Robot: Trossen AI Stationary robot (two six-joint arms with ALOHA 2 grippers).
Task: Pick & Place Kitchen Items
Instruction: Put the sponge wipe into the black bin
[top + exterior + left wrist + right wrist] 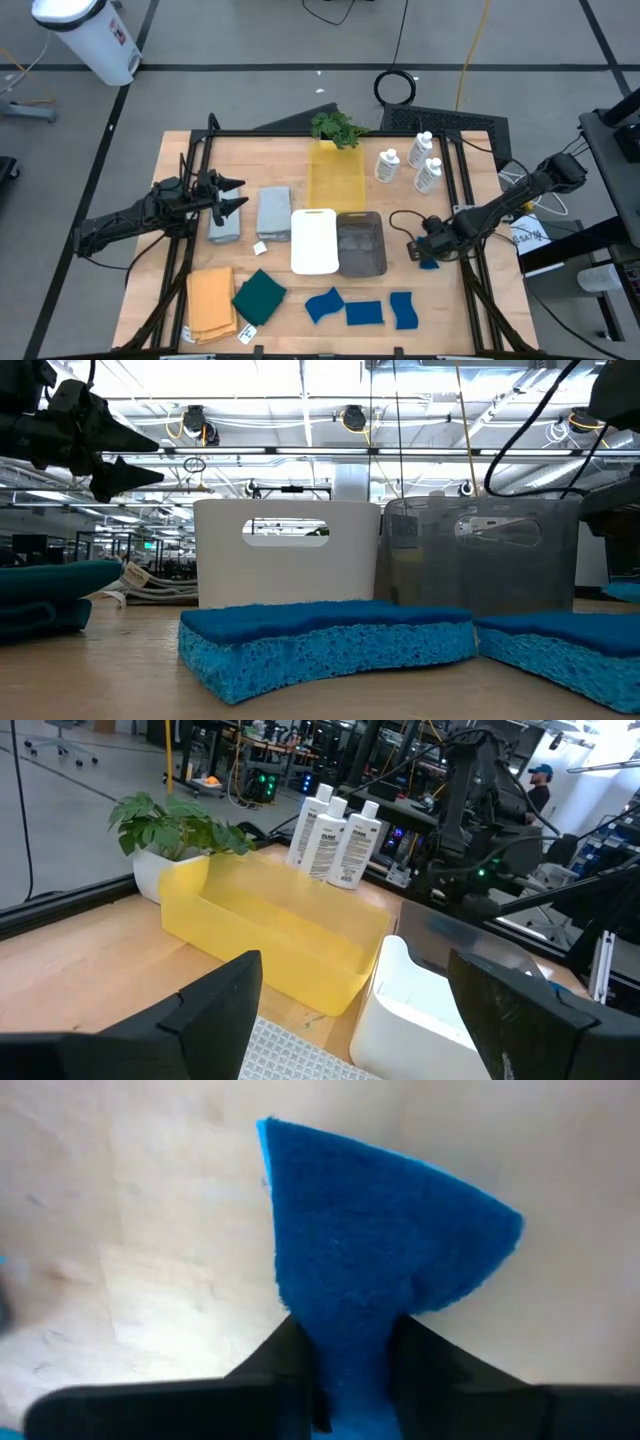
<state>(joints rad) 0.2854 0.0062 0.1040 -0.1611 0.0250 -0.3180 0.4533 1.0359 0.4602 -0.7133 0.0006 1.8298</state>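
My right gripper is shut on a bright-blue sponge over the table's right part, right of the grey bin. Three more blue sponges lie flat near the front edge. My left gripper is open and empty above two folded grey cloths; in its wrist view the fingers stand wide apart. An orange-tan cloth and a dark green cloth lie at the front left. Three white capped bottles stand at the back right. My right gripper pinches one end of the blue sponge between its two fingers, from above, pointing down. The sponge is squeezed narrow at the pinch and fans out wide beyond the fingertips. Whether it is clear of the table does not show.
A white bin and the grey bin stand side by side at mid-table, a yellow bin behind them and a leafy plant at the far edge. A black frame rail borders the table. Bare wood lies around the held sponge.
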